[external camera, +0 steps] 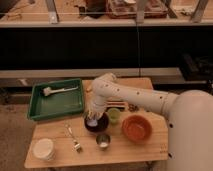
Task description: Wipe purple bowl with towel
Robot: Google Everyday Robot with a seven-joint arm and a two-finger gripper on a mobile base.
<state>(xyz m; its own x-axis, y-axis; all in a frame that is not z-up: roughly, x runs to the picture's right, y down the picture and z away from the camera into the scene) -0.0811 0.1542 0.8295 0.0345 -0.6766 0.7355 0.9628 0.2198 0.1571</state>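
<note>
Pale towel (93,122) pinched tight by the gripper (92,117), down inside the purple bowl (102,125)

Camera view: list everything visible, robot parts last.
table: one, wooden, centre
tray: one, green, table's rear, picture left
brush: one, pale, in the tray
purple bowl: one, dark, table middle
towel: one, pale, inside the purple bowl
small cup: one, green, beside the purple bowl
orange bowl: one, orange, picture right
metal cup: one, silver, front
fork: one, metal, front
tub: one, white, front corner
arm: one, white
gripper: one, shut on the towel, in the purple bowl
</note>
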